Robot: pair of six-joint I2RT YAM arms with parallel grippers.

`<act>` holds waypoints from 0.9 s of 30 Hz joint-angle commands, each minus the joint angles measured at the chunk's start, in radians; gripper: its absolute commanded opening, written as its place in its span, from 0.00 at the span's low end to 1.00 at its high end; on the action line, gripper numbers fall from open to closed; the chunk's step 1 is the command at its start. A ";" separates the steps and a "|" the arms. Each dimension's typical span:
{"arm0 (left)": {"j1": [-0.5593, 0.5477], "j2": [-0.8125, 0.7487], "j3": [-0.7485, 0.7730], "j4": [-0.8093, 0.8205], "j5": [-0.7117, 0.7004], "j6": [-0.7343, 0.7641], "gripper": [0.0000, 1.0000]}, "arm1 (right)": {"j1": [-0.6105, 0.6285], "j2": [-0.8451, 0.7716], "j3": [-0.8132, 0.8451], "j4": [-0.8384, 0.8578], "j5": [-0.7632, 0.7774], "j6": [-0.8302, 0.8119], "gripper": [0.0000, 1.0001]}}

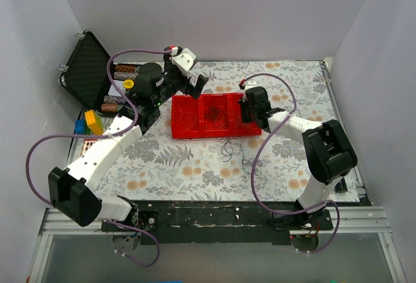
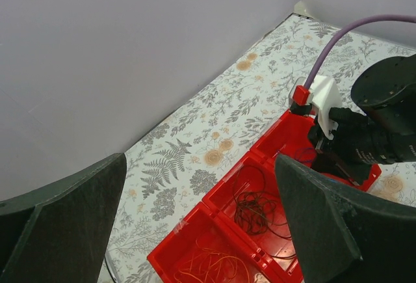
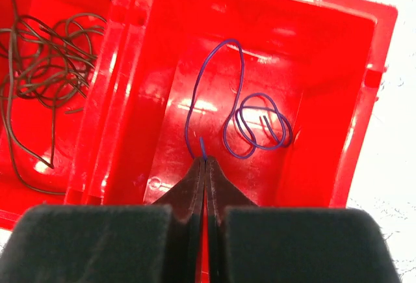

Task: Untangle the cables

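A red tray (image 1: 177, 132) with three compartments lies mid-table. In the left wrist view, orange-red cables (image 2: 211, 269) lie in its near compartment and a brown clump (image 2: 260, 210) in the middle one. My right gripper (image 3: 205, 161) is shut on the end of a purple cable (image 3: 257, 125), which loops on the floor of the right compartment; the brown clump (image 3: 45, 58) shows to its left. My left gripper (image 2: 201, 218) is wide open and empty, above the tray's back left (image 1: 197, 89). A few thin dark cables (image 1: 231, 149) lie on the cloth in front of the tray.
An open black case (image 1: 86, 68) with spools stands at the back left. Yellow and blue blocks (image 1: 91, 123) sit beside the left arm. White walls close in the back and both sides. The floral cloth (image 1: 195, 166) covers the table.
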 commanded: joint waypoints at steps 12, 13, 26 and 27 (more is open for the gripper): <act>-0.001 -0.052 0.008 -0.009 0.008 0.024 0.98 | -0.008 -0.223 0.047 -0.055 -0.026 0.073 0.54; -0.001 -0.054 0.010 -0.009 0.010 0.022 0.98 | -0.006 -0.242 0.036 -0.067 -0.028 0.075 0.58; -0.001 -0.064 0.008 -0.055 -0.010 0.027 0.98 | 0.050 -0.634 -0.295 -0.183 -0.296 0.098 0.65; -0.001 -0.064 0.008 -0.058 -0.007 0.024 0.98 | 0.073 -0.644 -0.320 -0.187 -0.314 0.098 0.67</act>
